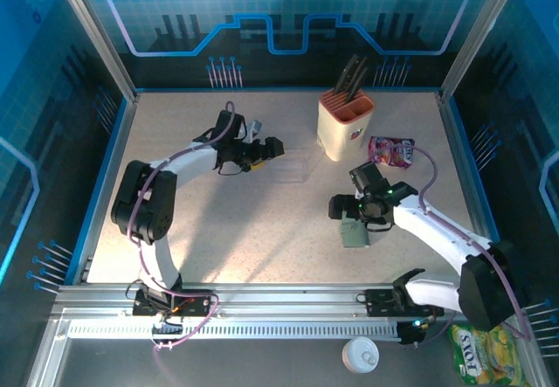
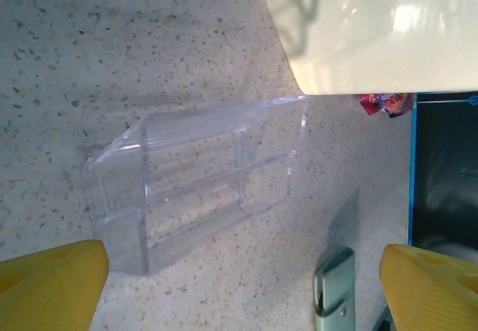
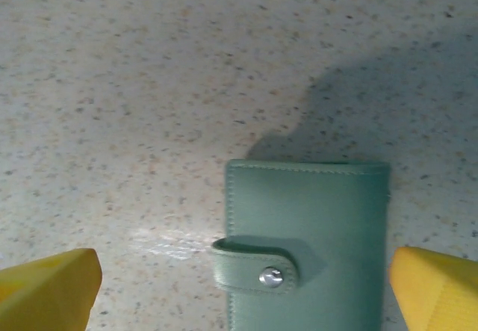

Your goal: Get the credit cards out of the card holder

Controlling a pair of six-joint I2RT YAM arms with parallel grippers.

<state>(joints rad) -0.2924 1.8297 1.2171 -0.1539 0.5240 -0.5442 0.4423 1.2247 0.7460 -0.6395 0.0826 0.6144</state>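
Note:
The card holder (image 3: 310, 234) is a grey-green wallet lying flat on the speckled table, its tab snapped shut. The credit cards are hidden. My right gripper (image 3: 243, 294) hovers just above the holder, open, with one yellow fingertip (image 3: 48, 290) left of it and the other past its right edge. From above, the right gripper (image 1: 352, 214) sits over the holder (image 1: 354, 233). My left gripper (image 1: 266, 153) is open and holds nothing, near a clear plastic organiser (image 1: 293, 167). In the left wrist view the left gripper (image 2: 243, 301) faces that organiser (image 2: 198, 178), with the holder (image 2: 336, 290) at lower right.
A tall cream knife block (image 1: 343, 125) stands behind the organiser, with a pink snack packet (image 1: 390, 151) to its right. A yellow-green packet (image 1: 480, 352) and a white cap (image 1: 360, 354) lie off the table in front. Blue walls close in the table.

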